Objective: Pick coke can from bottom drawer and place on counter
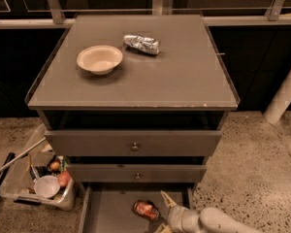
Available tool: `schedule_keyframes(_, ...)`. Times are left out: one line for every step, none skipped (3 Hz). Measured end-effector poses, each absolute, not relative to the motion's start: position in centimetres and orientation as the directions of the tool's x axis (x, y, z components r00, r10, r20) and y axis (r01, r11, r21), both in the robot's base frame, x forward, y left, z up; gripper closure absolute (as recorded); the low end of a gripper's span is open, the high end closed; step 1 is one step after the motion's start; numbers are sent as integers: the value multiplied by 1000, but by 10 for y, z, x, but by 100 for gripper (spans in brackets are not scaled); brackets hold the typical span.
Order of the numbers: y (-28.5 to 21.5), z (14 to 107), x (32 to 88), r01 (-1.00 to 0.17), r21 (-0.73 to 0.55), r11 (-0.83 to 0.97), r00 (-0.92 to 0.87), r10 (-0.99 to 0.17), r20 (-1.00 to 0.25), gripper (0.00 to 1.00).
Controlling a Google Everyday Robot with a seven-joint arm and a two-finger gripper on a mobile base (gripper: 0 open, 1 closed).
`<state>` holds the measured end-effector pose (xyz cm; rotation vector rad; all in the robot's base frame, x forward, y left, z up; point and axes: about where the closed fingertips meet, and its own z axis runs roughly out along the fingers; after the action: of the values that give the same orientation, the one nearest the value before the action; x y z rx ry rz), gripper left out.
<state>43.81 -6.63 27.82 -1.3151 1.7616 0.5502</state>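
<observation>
The coke can (145, 210) lies on its side on the grey floor of the pulled-out bottom drawer (106, 212), at the bottom of the camera view. My gripper (161, 212) is just right of the can, low over the drawer, with one pale finger (167, 199) pointing up-left beside the can. The fingers stand apart and hold nothing. The counter (184, 76) is the wide grey-brown cabinet top above. My pale arm (218, 221) comes in from the bottom right.
A cream bowl (99, 58) and a crumpled silver packet (142, 44) sit on the counter. Two closed drawers with round knobs (134, 146) are above the open one. A clear bin (39, 183) of odds and ends stands on the floor at left. A white post (283, 93) stands right.
</observation>
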Motion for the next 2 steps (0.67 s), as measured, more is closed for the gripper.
schedule_keyframes(-56, 254, 445, -922, -141, 360, -96, -566, -819, 0)
schedule_keyframes(-48, 228, 452, -920, -149, 363, -97, -580, -809, 0)
